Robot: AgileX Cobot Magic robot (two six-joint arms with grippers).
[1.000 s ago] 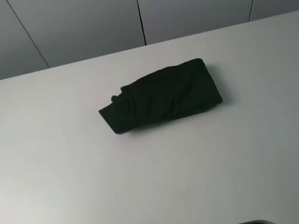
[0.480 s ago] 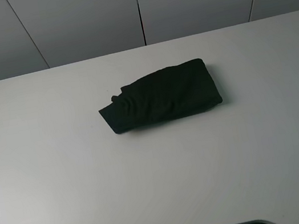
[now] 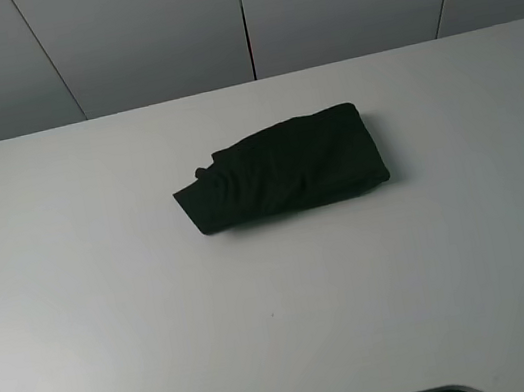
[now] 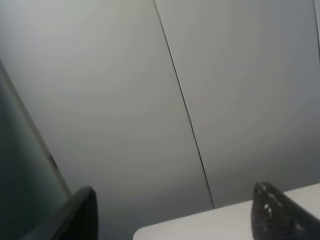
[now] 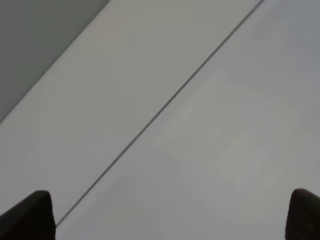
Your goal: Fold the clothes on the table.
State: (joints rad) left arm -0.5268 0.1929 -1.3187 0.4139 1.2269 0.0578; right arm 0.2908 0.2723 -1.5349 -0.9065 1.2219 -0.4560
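At the wrist cams I only get the tips: left claw (image 4: 175, 212) shows two dark fingertips (image 4: 82, 212) spread wide with nothing between them, so it's open and empty. The right claw (image 5: 172, 215) is the same, with its tips at the opposite edges of the frame, open and holding nothing. Both cams point up at grey wall panels (image 5: 200, 125); the left one catches a sliver of the worktop (image 4: 210, 225) edge. Neither claw nor arm shows in the high view, only a dark curved strip at the near edge, cut off, so I can't tell what it is.

On the worktop (image 3: 110, 314) the black T-shirt (image 3: 282, 167) lies folded into a compact bundle, slightly beyond the centre. Its long axis runs left to right, the right end tilted a bit toward the far side. The left end narrows with a small bump, and the right end is squarer and thicker. Print and neck tag are hidden; the folds are hard to read, black on black.
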